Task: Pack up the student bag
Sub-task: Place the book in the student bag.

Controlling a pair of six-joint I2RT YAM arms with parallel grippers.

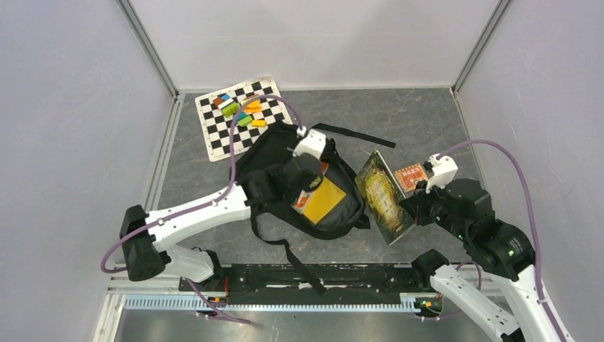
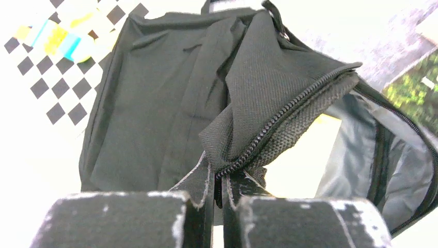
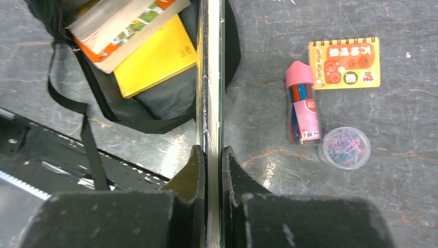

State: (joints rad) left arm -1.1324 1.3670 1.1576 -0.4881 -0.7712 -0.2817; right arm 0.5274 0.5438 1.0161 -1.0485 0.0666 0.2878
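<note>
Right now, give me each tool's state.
Left tool: shut on the student bag, at its zipper edge.
Right tool: shut on a thin green book, held edge-on.

A lab test cell: white panel walls [image 1: 71, 107], metal frame posts [image 1: 148, 46], checkerboard mat [image 1: 221, 142] on grey tabletop [image 1: 413, 114]

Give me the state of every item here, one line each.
student bag, unzipped, flap lifted
left claw, shut on the bag's zipper edge
right claw, shut on the green book
green book, closed, held edge-on beside the bag
yellow book, lying inside the bag
pen tube, capped, lying down
spiral notepad, closed, lying flat
clip tub, upright, clips inside
</note>
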